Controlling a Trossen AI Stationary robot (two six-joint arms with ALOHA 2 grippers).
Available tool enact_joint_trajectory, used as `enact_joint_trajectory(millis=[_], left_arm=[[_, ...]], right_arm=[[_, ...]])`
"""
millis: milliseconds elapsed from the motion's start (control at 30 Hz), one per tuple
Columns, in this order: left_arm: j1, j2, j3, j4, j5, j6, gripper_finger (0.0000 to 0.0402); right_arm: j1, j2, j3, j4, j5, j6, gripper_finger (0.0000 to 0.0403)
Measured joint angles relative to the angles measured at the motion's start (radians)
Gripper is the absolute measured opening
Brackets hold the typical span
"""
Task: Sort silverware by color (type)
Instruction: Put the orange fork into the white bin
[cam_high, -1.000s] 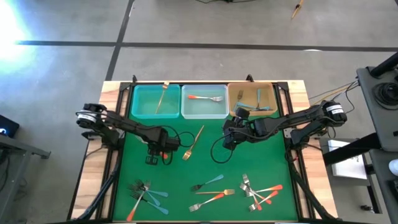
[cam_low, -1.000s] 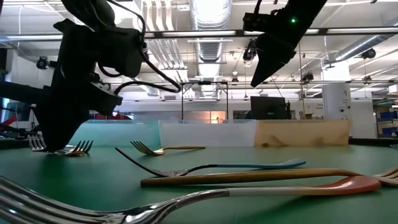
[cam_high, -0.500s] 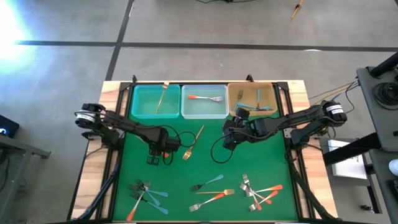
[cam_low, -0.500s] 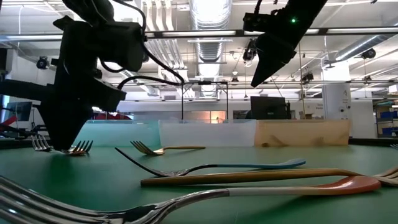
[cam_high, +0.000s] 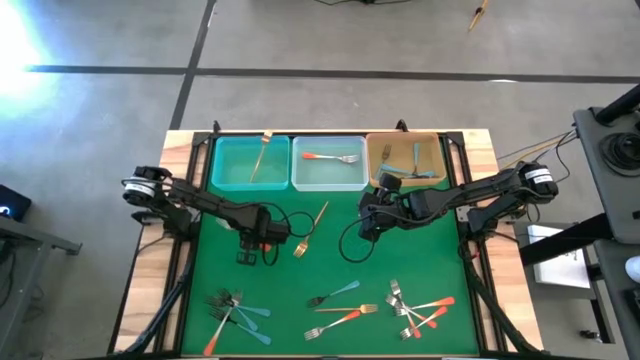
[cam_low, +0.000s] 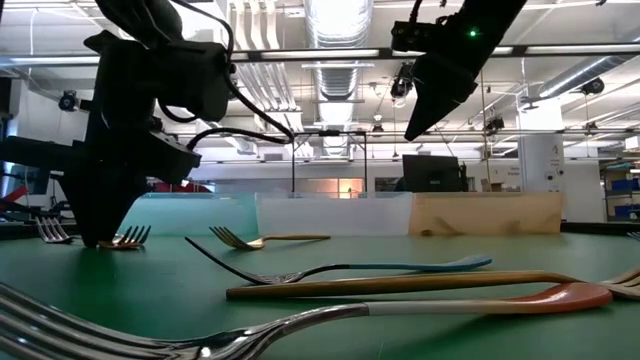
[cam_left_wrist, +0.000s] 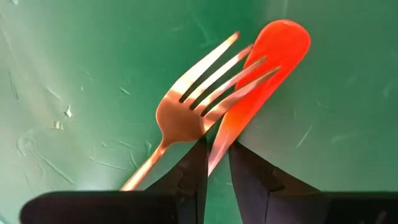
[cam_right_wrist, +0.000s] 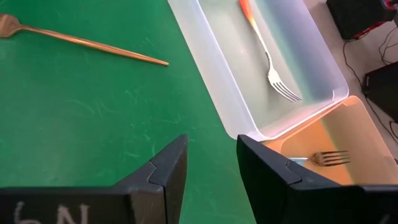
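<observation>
High view: the left gripper (cam_high: 247, 257) sits left of centre on the green mat (cam_high: 330, 265). The right gripper (cam_high: 366, 229) waits right of centre, empty, below the three bins (cam_high: 326, 183). More forks (cam_high: 418, 306) lie scattered along the bottom.

Low view: the left gripper is down at the mat at the left of the frame.

Left wrist view: its fingers (cam_left_wrist: 189, 177) are slightly open around the orange-handled fork (cam_left_wrist: 261, 68), probably to lift it clear of the gold fork (cam_left_wrist: 186, 112) lying across it.

Right wrist view: its fingers (cam_right_wrist: 165, 171) stand apart over bare mat.

Dark jointed arms, seemingly black cables
</observation>
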Motion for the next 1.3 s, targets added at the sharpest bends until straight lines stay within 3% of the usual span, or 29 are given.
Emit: enact_joint_trajectory(millis=[200, 467, 767, 1000, 1133, 1300], left_arm=[[0.0, 0.0, 0.001, -0.003, 0.009, -0.131, 0.0009], [0.001, 0.005, 0.074, -0.084, 0.089, -0.168, 0.0001], [-0.007, -0.003, 0.341, -0.206, 0.109, -0.156, 0.0001], [-0.017, -0.022, 0.554, -0.283, 0.026, -0.137, 0.0001], [-0.035, -0.048, 0.537, -0.28, 0.028, -0.156, 0.0001], [-0.083, -0.053, 0.396, -0.256, 0.032, -0.209, 0.0]], right_arm=[[0.0, 0.0, 0.0, 0.0, 0.0, 0.0, 0.0132], [0.0, 0.0, 0.0, 0.0, 0.0, 0.0, 0.0132], [0.0, 0.0, 0.0, 0.0, 0.0, 0.0, 0.0132], [0.0, 0.0, 0.0, -0.016, 0.0, 0.0, 0.0132], [0.0, 0.0, 0.0, -0.087, 0.0, 0.039, 0.0132], [0.0, 0.0, 0.0, -0.127, 0.0, 0.06, 0.0132]])
